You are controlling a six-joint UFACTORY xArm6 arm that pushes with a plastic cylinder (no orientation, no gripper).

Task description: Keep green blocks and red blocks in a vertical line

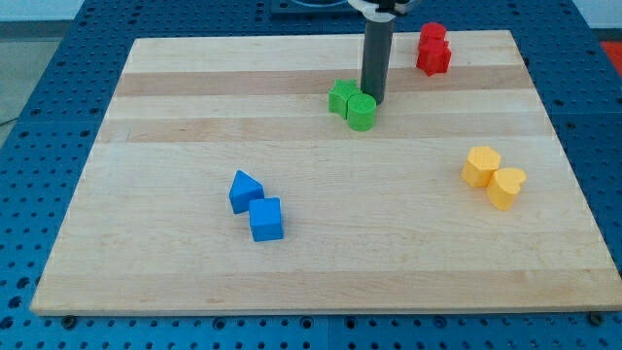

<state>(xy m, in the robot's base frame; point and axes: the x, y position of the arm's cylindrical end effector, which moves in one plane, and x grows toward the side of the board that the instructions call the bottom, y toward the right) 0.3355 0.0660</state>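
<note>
Tip (374,101) down on wooden surface (194,117), touching the green pair at the view's top centre.

No hand on this arm, only a straight dark rod, so nothing is grasped. Tip sits at the upper right edge of the green cylinder (362,112); green star-like block (342,97) lies just to the tip's left, touching the cylinder. Two red blocks (432,49), stacked close, sit up and right of the tip, apart from it. Yellow pair (493,176) lies well down-right of the tip. Blue triangular block (245,191) and blue cube (265,219) lie well down-left, touching each other.
</note>
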